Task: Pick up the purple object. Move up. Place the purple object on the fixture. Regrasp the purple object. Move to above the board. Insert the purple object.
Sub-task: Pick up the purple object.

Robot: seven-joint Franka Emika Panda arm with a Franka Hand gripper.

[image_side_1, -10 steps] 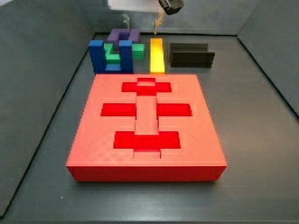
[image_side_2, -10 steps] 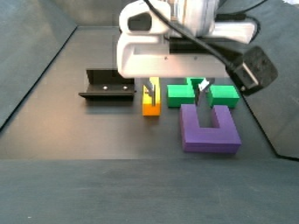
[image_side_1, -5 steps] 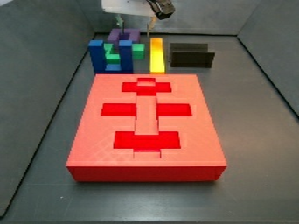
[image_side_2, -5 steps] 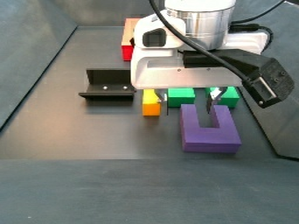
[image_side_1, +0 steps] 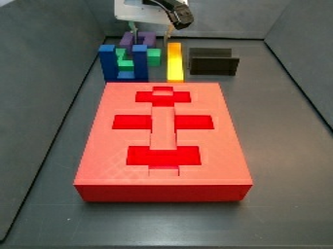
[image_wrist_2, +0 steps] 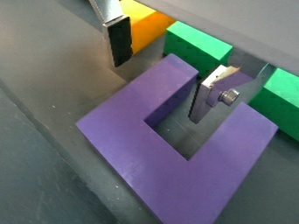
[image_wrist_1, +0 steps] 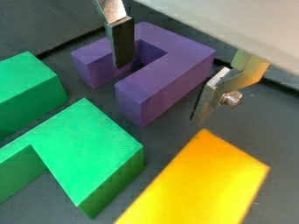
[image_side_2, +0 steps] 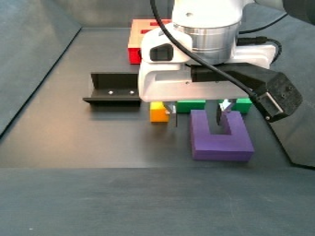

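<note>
The purple object (image_wrist_1: 163, 66) is a U-shaped block lying flat on the dark floor; it also shows in the other wrist view (image_wrist_2: 176, 153) and in both side views (image_side_2: 222, 138) (image_side_1: 134, 41). My gripper (image_wrist_1: 162, 86) is open and low over it. It straddles one prong, with one finger (image_wrist_1: 118, 39) in the slot and the other finger (image_wrist_1: 218, 94) outside, neither visibly touching. The gripper also shows in a side view (image_side_2: 200, 109). The fixture (image_side_2: 113, 92) stands apart to the side. The board (image_side_1: 163, 136) lies in front in a side view.
A green block (image_wrist_1: 59, 144) and a yellow block (image_wrist_1: 198, 184) lie close beside the purple object. A blue U-shaped block (image_side_1: 109, 60) stands next to the green one. Dark enclosure walls (image_side_2: 55, 55) ring the floor.
The gripper has come down from above onto the purple object, so its fingers now straddle one prong. The blocks have not moved.
</note>
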